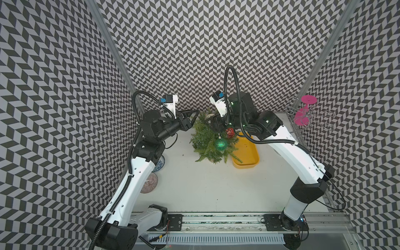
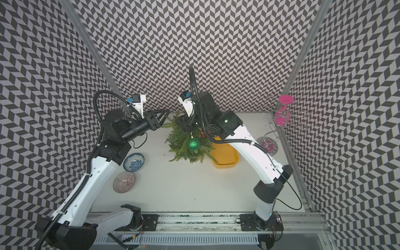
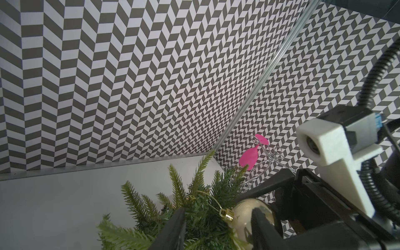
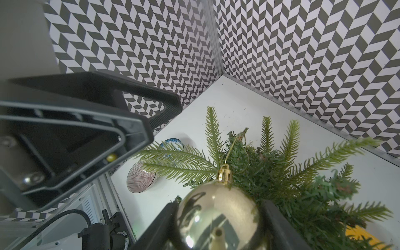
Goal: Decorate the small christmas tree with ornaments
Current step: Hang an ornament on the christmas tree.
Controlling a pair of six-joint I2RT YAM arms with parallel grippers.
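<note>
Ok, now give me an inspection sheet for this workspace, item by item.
Surface: white table, a few dark specks near the tree.
Job's things: small christmas tree standing at the back; green bauble and red bauble on its branches; gold bauble held over the treetop.
Clutter: yellow tray beside the tree, nothing seen in its visible part; blue-patterned bowl and pink ribbed bowl by the left arm; wire rack with a pink glass.
Grippers: left gripper open, holding nothing; right gripper part open, with the gold bauble between its fingers.
Cables: black conduit loops over both arms.
Surroundings: chevron-patterned walls; mounting rail in front.
</note>
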